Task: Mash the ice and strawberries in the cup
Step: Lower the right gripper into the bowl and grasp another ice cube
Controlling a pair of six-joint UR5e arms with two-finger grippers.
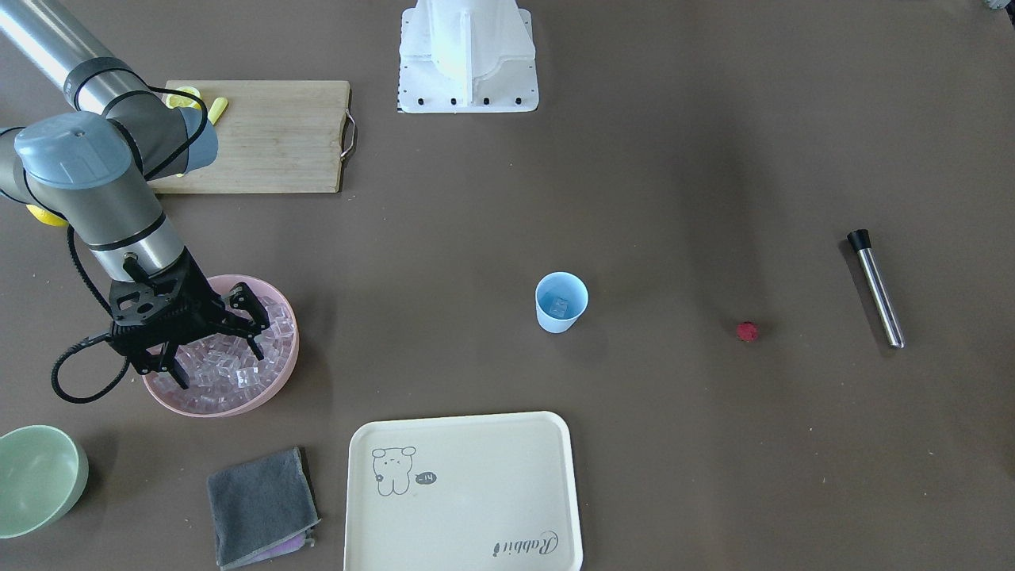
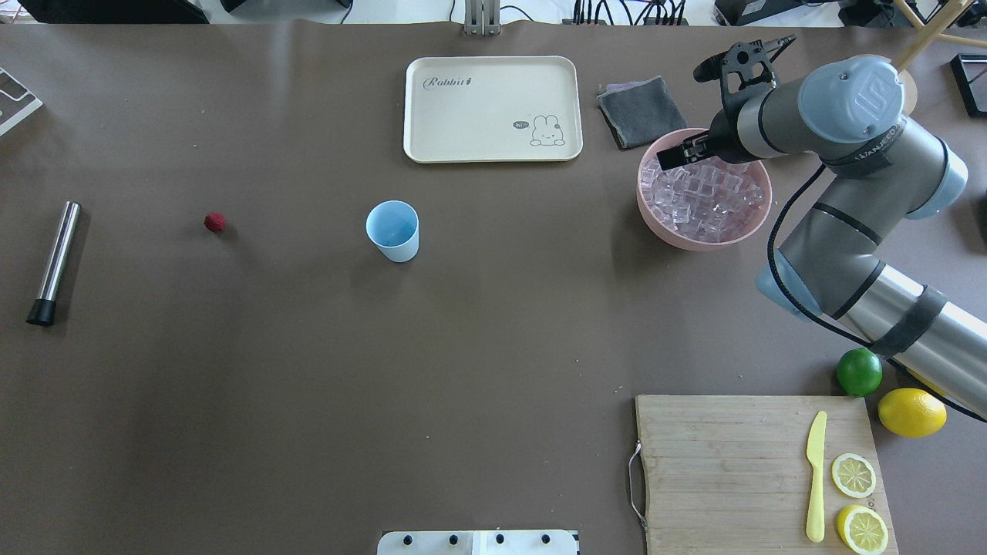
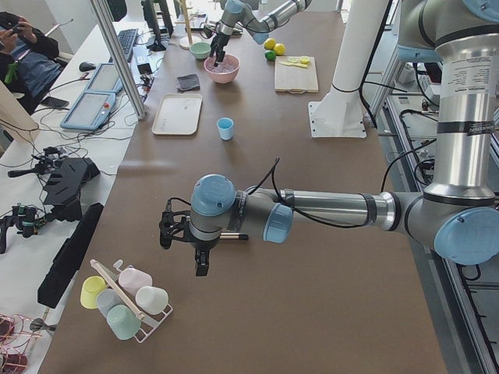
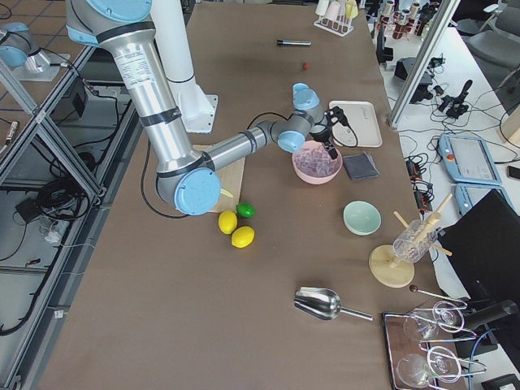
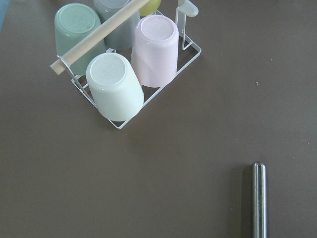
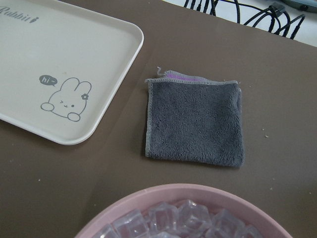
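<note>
The light-blue cup (image 1: 561, 305) stands upright mid-table with one clear cube in it. The red strawberry (image 1: 747, 331) lies alone on the table, between the cup and a steel muddler (image 1: 876, 289) with a black tip. A pink bowl (image 1: 279, 379) is heaped with ice (image 1: 238, 374). My right gripper (image 1: 218, 366) hangs open over that bowl, its fingertips above the cubes, with nothing seen held. My left gripper (image 3: 200, 263) shows only in the exterior left view, near the table's end above the muddler; it is open.
A cream tray (image 1: 464, 492) and a grey cloth (image 1: 262, 506) lie beyond the bowl. A pale-green bowl (image 1: 36, 476) sits at the table corner. A cutting board (image 2: 759, 470) carries lemon slices and a yellow knife, with a lime (image 2: 859, 371) and two lemons (image 2: 911, 412) beside it. A wire rack of cups (image 5: 124, 64) stands below the left wrist.
</note>
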